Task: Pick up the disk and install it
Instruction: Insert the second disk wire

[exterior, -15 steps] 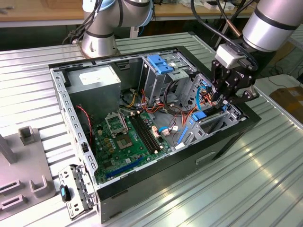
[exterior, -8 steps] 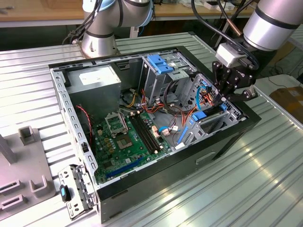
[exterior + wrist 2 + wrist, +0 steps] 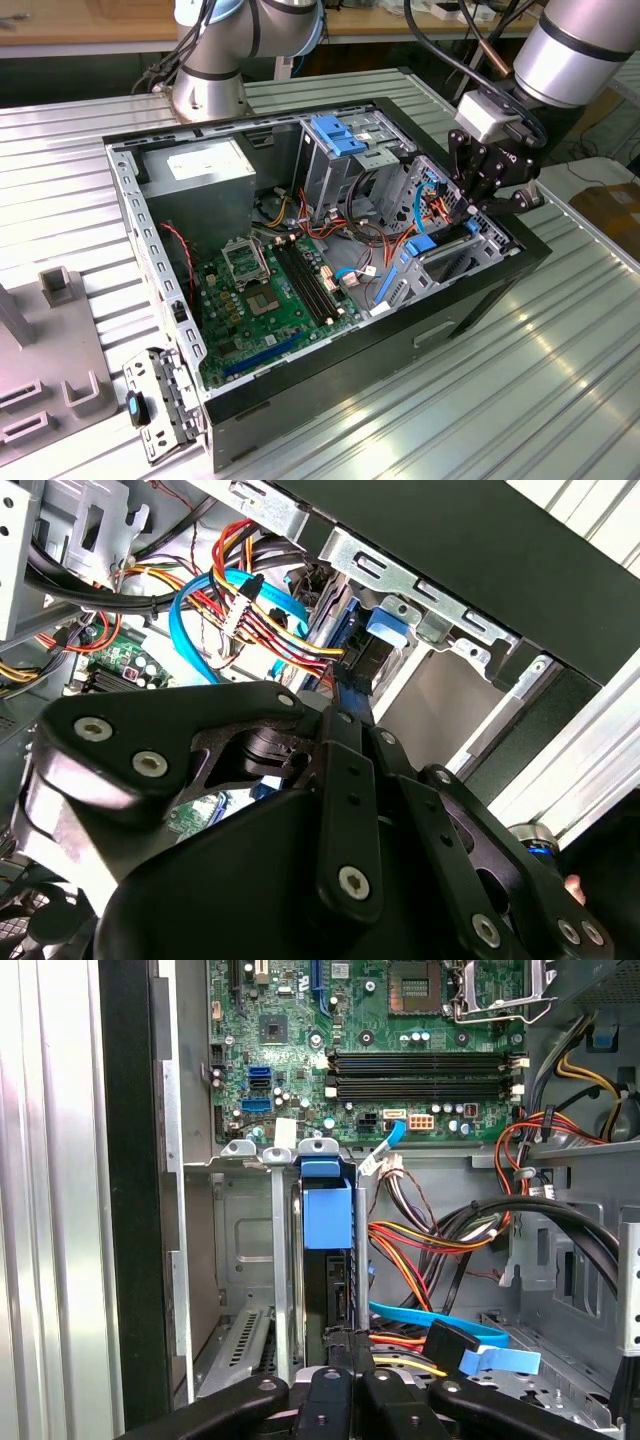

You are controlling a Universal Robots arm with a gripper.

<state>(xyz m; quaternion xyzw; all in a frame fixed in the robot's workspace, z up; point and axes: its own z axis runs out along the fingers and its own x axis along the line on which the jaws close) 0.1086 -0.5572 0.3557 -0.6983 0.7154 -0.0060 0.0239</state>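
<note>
Ribbed metal table carries an open black computer case lying on its side, with the arm's base standing behind it. Inside the case a green circuit board covers the floor; in the first wrist view the same board shows its black memory slots. A grey power supply box sits in the far corner toward the exterior view's left, and a grey upright drive cage with a blue latch stands near the back wall. Bundles of red, yellow and orange wires and a flat blue cable run through the middle. The arm reaches in from the exterior view's right, and its black gripper hangs over the drive bay at that end of the case. The disk stands on edge in a narrow metal slot of that bay, its light-blue carrier tab at the slot's far end and its dark body running back toward the gripper. The fingers appear drawn close together at the disk's near edge, though whether they truly clamp it I cannot tell.
</note>
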